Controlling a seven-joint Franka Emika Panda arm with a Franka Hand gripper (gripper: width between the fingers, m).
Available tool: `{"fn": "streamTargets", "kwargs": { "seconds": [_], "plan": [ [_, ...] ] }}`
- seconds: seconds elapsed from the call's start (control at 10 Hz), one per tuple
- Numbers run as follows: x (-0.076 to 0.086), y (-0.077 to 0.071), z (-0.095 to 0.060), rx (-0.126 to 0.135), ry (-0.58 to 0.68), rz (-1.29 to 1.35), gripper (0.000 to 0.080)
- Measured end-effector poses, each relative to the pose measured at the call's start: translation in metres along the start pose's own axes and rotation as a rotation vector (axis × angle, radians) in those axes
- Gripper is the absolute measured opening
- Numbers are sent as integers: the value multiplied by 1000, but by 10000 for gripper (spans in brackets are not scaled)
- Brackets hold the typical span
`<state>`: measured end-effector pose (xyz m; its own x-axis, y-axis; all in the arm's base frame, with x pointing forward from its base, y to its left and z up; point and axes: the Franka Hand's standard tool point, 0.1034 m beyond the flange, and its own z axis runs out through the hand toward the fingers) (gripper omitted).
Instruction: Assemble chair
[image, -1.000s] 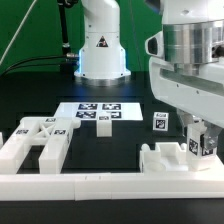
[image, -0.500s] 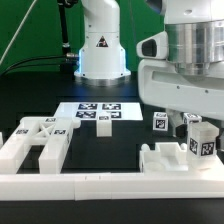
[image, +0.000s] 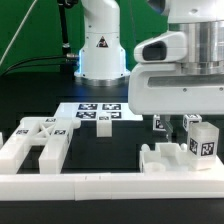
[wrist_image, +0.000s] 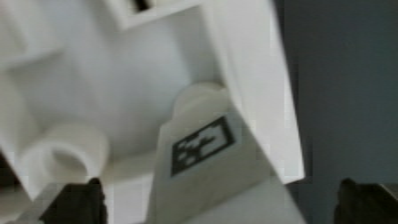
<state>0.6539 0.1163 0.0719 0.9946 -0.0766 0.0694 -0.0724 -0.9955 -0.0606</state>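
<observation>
My gripper (image: 174, 126) hangs open above the right-hand white chair part (image: 162, 159), which lies against the border rail. A small white tagged block (image: 203, 141) stands upright on that part's right end, between my open fingers and free of them. In the wrist view my gripper (wrist_image: 222, 203) has its dark fingertips (wrist_image: 80, 203) wide apart. The tagged block (wrist_image: 222, 140) is between them and the larger white part (wrist_image: 80, 90) below them, untouched. More white chair pieces (image: 40, 141) lie together at the exterior view's left.
The marker board (image: 96, 112) lies flat in the middle, in front of the robot base (image: 100, 45). The long low white border rail (image: 100, 186) runs along the front. My hand hides the area behind the right-hand part.
My gripper has opened wider and turned, staying at the tagged block. The block stays standing on the right-hand part.
</observation>
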Motion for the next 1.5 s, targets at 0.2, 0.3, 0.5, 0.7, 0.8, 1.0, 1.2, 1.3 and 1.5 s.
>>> {"fn": "streamTargets", "kwargs": {
  "seconds": [0.2,0.3,0.5,0.7,0.8,1.0,1.2,1.3,1.5],
  "plan": [
    [3,2,0,1,25,-107,645],
    [3,2,0,1,25,-86,493],
    [3,1,1,3,25,11,346],
    [3,1,1,5,24,116,286],
    [3,2,1,5,24,218,286],
    [2,5,2,5,22,574,286],
    [-1,4,2,17,-2,974,286],
    [-2,3,3,22,-19,1087,287],
    [-3,0,3,27,-29,1273,287]
  ]
}}
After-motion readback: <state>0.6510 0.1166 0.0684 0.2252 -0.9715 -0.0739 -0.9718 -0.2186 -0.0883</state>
